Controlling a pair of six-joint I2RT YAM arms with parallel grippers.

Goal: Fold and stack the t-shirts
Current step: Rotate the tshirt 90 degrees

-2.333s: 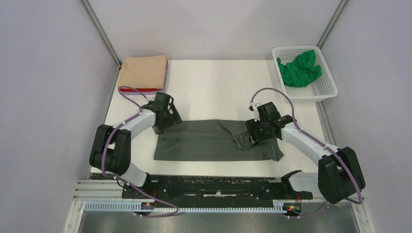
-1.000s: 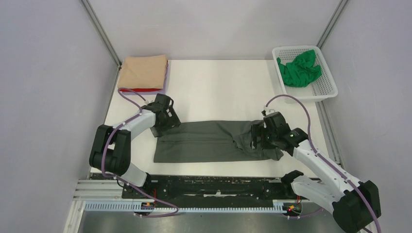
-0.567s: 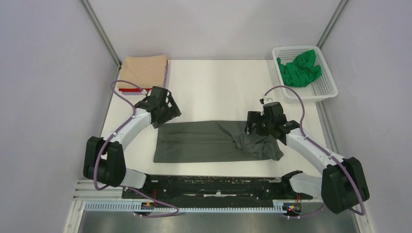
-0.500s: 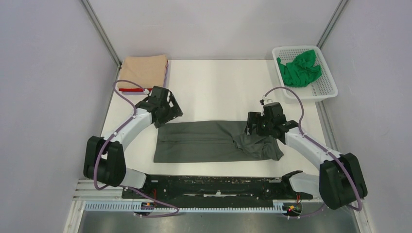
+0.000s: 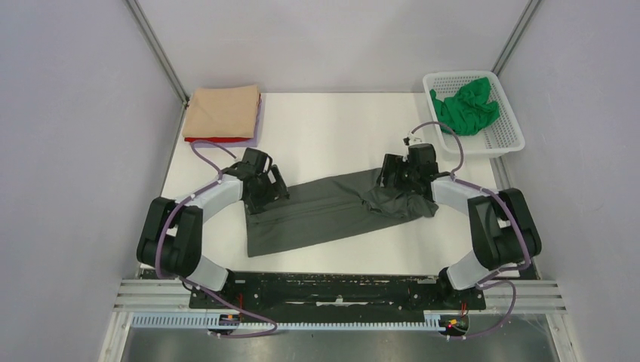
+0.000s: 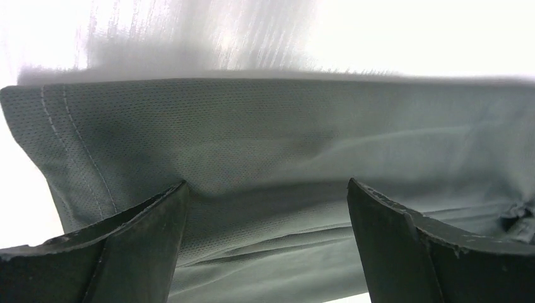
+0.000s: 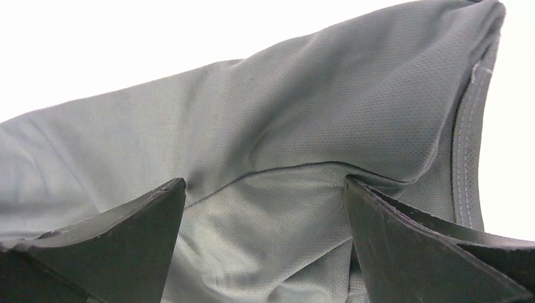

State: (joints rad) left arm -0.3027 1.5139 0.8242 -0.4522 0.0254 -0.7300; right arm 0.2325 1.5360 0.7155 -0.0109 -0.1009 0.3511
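Grey t-shirt [image 5: 324, 211], ends hidden beneath left claw [image 6: 265, 188], right claw [image 7: 265, 183]

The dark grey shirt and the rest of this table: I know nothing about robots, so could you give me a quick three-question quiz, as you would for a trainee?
1. Which colour is the t-shirt in the white basket? A red, B green, C tan.
2. True or false: the dark grey t-shirt hangs over the basket's rim.
3. Fill in: in the wrist views, the left arm's fingers and the right arm's fingers are spread ____ over grey cloth.

Key: 1 B, the green t-shirt. 2 false, it lies on the table between the arms. 3 apart.
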